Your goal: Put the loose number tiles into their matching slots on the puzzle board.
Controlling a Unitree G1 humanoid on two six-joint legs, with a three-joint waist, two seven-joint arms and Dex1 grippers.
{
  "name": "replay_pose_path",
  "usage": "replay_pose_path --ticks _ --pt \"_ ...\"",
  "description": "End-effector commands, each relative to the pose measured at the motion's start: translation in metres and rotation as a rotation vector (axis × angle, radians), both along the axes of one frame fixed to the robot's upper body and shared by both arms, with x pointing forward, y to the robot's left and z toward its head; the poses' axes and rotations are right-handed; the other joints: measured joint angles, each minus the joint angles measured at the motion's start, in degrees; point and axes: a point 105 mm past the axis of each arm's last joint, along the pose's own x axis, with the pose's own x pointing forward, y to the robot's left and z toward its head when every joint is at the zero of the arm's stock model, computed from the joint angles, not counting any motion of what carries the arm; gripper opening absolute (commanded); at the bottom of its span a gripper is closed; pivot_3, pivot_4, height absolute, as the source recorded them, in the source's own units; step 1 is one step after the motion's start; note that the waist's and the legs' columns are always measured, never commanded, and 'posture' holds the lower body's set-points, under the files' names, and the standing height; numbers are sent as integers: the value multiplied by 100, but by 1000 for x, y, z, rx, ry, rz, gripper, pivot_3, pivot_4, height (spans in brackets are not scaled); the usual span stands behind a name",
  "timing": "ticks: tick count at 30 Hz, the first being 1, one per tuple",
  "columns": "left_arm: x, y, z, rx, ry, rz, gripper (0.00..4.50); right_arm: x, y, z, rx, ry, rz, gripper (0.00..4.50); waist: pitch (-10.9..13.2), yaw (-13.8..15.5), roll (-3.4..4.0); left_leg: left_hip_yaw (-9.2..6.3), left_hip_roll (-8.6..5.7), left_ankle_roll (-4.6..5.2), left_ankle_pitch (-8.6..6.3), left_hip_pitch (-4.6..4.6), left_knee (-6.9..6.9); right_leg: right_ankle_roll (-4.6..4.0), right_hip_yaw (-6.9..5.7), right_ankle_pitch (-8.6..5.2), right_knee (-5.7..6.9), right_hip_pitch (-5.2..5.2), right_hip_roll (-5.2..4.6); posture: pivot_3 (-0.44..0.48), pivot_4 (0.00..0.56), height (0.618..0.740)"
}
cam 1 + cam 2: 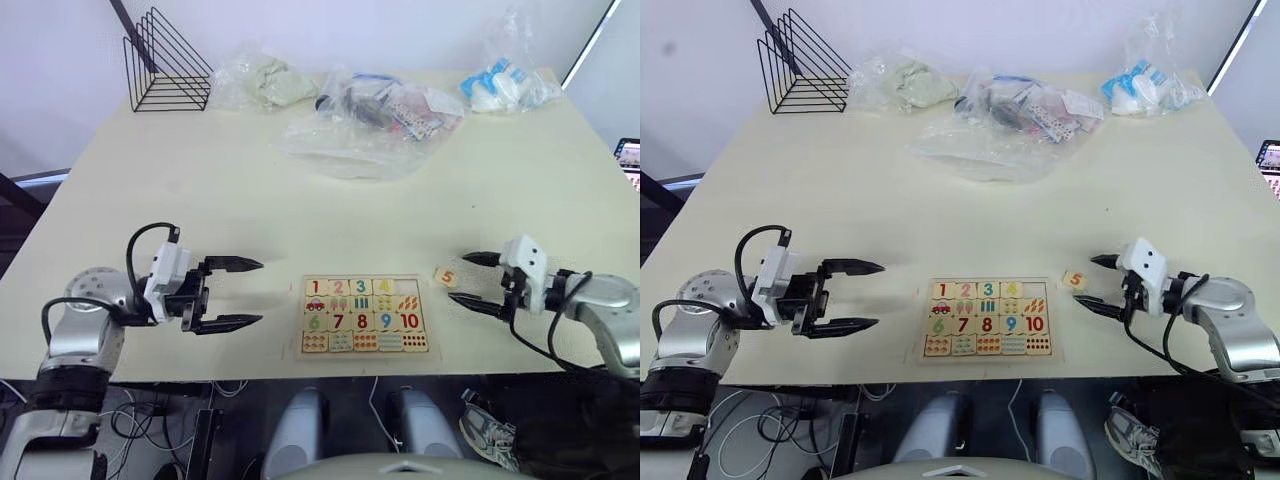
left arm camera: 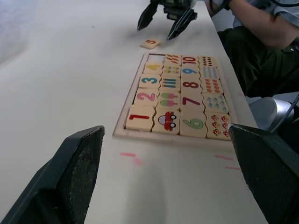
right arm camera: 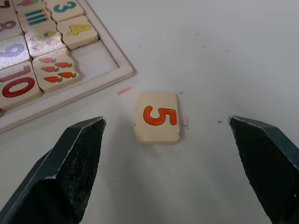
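The puzzle board [image 1: 301, 318] lies flat near the table's front edge, between my two grippers. Its top row holds numerals 1 to 4. The slot [image 3: 96, 60] at that row's right end is bare wood. A loose tile with an orange 5 [image 1: 447, 278] lies face up on the table just right of the board, close to that slot. My right gripper [image 1: 459, 277] is open, low over the table, its fingertips flanking the tile's right side without touching it. My left gripper [image 1: 261, 292] is open and holds nothing, a short way left of the board.
A black wire rack [image 1: 165, 65] stands at the back left. Clear plastic bags [image 1: 370, 115] with small items lie across the back, another [image 1: 505, 85] at the back right. The board sits close to the table's front edge.
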Motion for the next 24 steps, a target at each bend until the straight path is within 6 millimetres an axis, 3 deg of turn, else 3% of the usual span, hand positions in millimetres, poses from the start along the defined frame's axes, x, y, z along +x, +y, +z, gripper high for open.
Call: replay_pose_path --ticks 1,10,14,17,19,24 --pt "-4 -3 12 4 -39 -61 4500 3 5 7 -30 -9 12 4407 0 -4 0 0 0 0 0 -1 0 0 0 0 0 0 0 0 150 740" --pt "-9 -3 18 3 -41 -83 4500 6 6 2 -70 1 -14 4407 0 -6 0 -1 0 0 0 -2 0 0 -1 0 0 -1 0 0 150 740" --pt "-9 -2 19 1 -39 -81 4500 6 8 1 -61 9 -22 3239 0 -5 0 -1 0 0 0 -2 0 0 -2 0 0 -1 0 0 150 740" --pt "-10 -1 18 -1 -35 -77 4500 5 7 -2 -66 23 -29 1664 0 -6 0 -1 0 0 0 -2 0 0 -2 0 0 -1 1 0 150 740" --pt "-10 -1 17 -2 -32 -75 4500 5 6 -3 -67 28 -31 880 0 -7 0 -1 0 0 0 -2 0 0 -2 0 0 -1 1 0 150 740" --pt "-14 1 15 -8 -25 -67 4500 3 7 2 -62 17 -16 886 0 -6 0 -2 0 0 0 -2 0 0 -2 0 0 -1 1 0 150 740"
